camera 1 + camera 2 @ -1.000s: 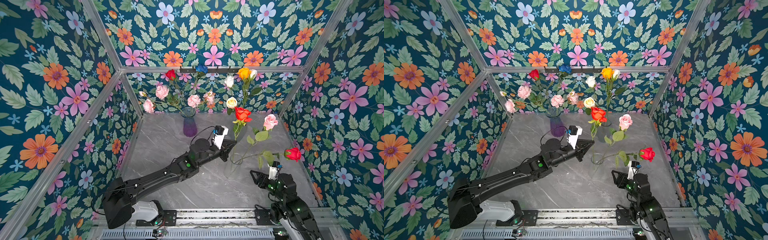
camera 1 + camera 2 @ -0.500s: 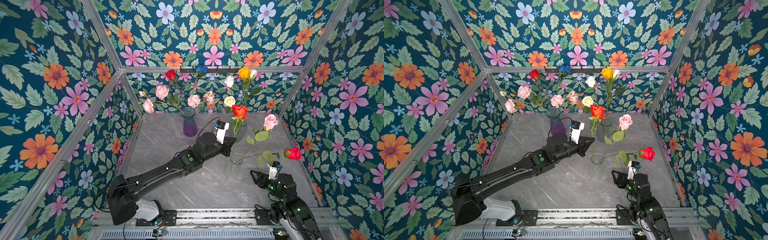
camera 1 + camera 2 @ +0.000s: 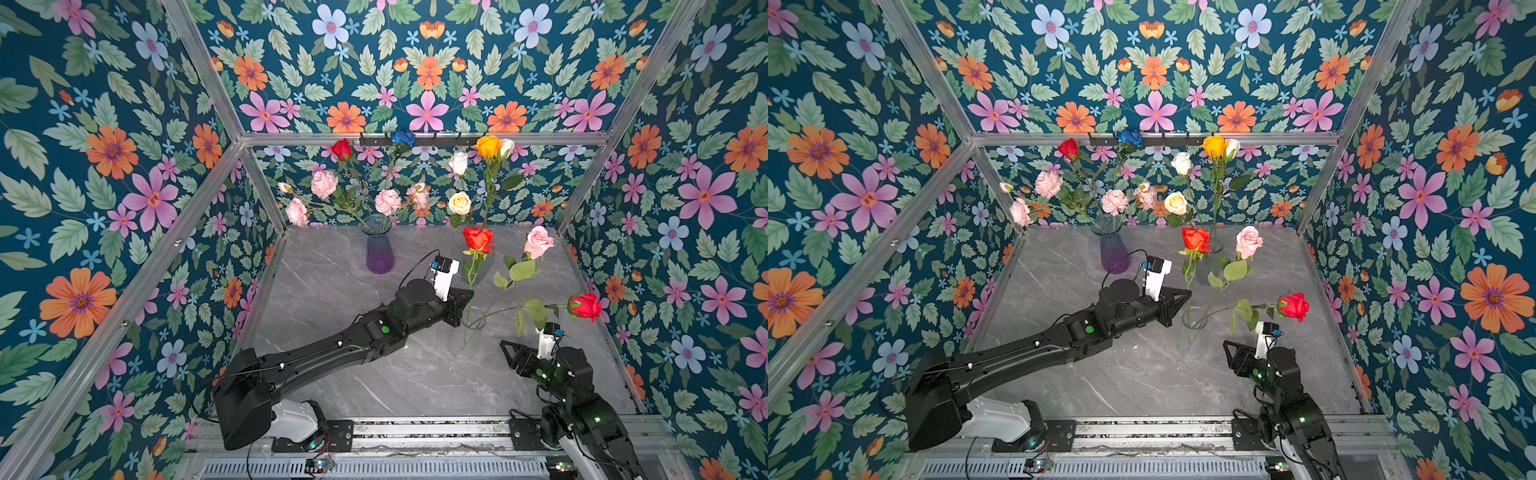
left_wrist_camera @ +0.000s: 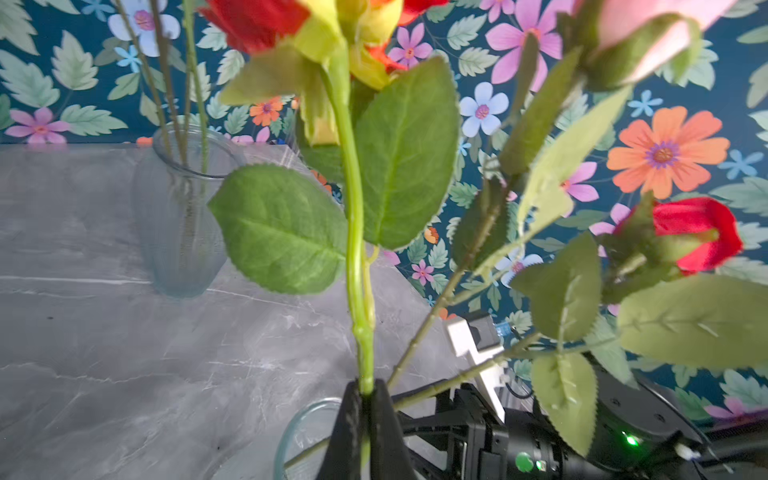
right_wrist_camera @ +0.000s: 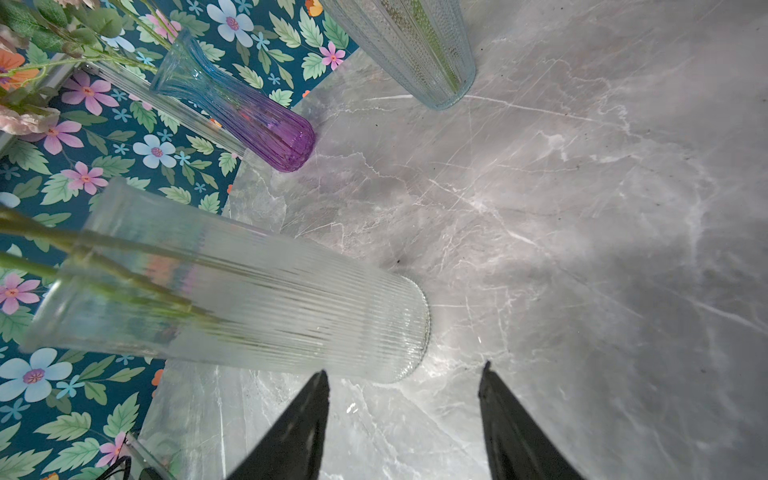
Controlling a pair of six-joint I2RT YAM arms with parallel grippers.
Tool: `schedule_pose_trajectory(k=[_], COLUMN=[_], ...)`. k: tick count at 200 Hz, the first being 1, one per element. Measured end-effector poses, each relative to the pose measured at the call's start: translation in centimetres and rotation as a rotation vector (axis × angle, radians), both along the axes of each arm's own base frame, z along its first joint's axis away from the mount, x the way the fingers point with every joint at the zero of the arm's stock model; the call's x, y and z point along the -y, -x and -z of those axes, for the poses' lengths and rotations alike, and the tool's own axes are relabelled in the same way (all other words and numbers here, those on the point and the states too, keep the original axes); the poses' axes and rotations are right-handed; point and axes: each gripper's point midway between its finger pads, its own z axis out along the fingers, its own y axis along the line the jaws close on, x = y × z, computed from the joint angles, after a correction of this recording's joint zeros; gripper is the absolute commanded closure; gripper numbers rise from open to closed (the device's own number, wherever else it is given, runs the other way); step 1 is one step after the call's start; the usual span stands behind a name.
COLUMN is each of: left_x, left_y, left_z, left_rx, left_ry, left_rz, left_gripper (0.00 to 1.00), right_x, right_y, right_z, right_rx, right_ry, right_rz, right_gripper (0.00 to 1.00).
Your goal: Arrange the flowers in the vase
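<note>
The tapered jaws of the right gripper are parted and empty, with the ribbed clear glass vase just ahead. Over its rim, the left gripper is clenched on the green stem of the orange-red rose. A fluted purple vase is seen beyond.

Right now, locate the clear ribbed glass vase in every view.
Top view: clear ribbed glass vase, front right.
Top view: same spot.
Left wrist: only its rim, beside the left gripper clamping the orange-red rose.
Right wrist: nearest vase, beyond the right gripper.
Shared landmark: pale dotted glass vase.
</note>
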Motion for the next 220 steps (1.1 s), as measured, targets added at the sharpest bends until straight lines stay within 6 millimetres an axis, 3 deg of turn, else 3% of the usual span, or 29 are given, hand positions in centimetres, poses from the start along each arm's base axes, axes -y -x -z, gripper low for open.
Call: schedule_pose_trajectory(k=[7,13,22,39,51,115,136,156,179,201,220], left_x=[0.3,0.4,0.7,0.8,0.6,-2.2,-4.1,-5.9,-6.7,-7.0,-7.4], left_y=[0.2,0.5,0.8,1.0,1.3,2.2,2.8,3.7,4.8,6.1,7.1], left_z=[-0.1,-0.2,-0.2,-0.3,-0.3,-3.5,-3.3,-0.8,3.9,8.3,11.9], left_rx=[0.004,0.009,0.024,0.030,0.031,0.159,0.217,0.251,0.248,0.256,0.267], left_ry=[0.007,0.010,0.010,0.016,0.017,0.022,0.002,-0.034,-0.095,-0.123,-0.157], left_rz=[0.010,0.020,0.040,0.055,0.068,0.050,0.036,0.043,0.087,0.159,0.209], left_gripper=[1.00,0.92,0.74,0.31,0.21,0.22,0.24,0.29,0.33,0.22,0.19], right_x=[0.0,0.0,0.0,0.0,0.0,-0.1,-0.7,-1.3,-1.9,-2.6,-3.2], right_y=[0.0,0.0,0.0,0.0,0.0,0.0,0.4,0.9,1.7,2.4,2.6], right_z=[0.0,0.0,0.0,0.0,0.0,0.0,-0.2,-1.2,-3.0,-3.3,-2.9], right_rx=[0.000,0.000,0.000,0.000,0.000,0.000,0.003,0.025,0.054,0.042,0.007], right_ry=[0.000,0.000,0.000,0.000,0.000,-0.002,-0.012,-0.033,-0.073,-0.091,-0.098], right_rz=[0.000,0.000,0.000,0.000,0.000,-0.004,-0.044,-0.087,-0.129,-0.175,-0.209], right_gripper=[0.41,0.41,0.41,0.41,0.41,0.40,0.40,0.40,0.38,0.29,0.23])
